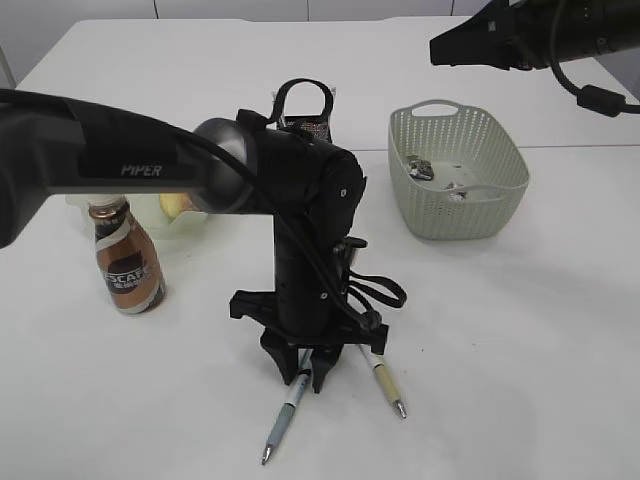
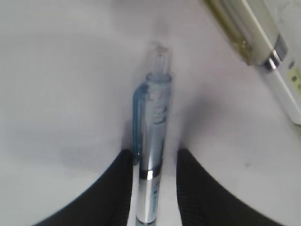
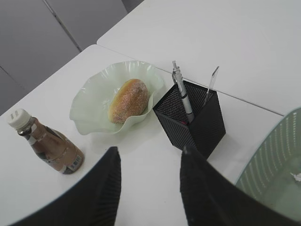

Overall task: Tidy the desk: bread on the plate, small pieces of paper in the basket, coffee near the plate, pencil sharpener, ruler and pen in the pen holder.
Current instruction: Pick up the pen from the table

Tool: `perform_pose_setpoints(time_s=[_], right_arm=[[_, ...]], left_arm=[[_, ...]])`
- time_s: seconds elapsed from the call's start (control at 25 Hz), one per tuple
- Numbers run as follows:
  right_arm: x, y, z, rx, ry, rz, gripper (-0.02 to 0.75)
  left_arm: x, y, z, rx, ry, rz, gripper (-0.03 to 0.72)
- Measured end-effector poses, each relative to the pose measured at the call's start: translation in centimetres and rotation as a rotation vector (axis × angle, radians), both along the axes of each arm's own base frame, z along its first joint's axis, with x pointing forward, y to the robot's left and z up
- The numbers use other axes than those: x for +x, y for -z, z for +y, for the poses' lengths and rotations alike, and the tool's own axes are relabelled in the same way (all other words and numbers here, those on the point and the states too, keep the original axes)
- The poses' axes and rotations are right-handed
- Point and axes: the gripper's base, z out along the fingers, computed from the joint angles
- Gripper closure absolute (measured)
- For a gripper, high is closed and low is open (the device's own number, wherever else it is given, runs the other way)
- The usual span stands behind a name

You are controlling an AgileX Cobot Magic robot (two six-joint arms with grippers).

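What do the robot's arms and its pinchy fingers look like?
The left arm is black with a silvery round joint, the word PIPER in pale letters, and black cables looping near its wrist. The right arm is black too, with a cable. Both grippers' fingers are black with ribbed pads.

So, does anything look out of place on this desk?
Two pens still lie loose on the table: a blue pen between the left gripper's fingers and a cream pen beside it, not in the pen holder.
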Motion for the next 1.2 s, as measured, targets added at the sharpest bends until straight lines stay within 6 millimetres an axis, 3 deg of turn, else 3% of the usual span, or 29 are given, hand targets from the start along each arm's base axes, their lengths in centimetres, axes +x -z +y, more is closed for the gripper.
perform_pose_setpoints(time_s=[1.2], right_arm=[[0.00, 0.00, 0.00, 0.000, 0.000, 0.000, 0.426]], left_arm=[[0.42, -0.06, -0.45, -0.046, -0.005, -0.043, 0.447]])
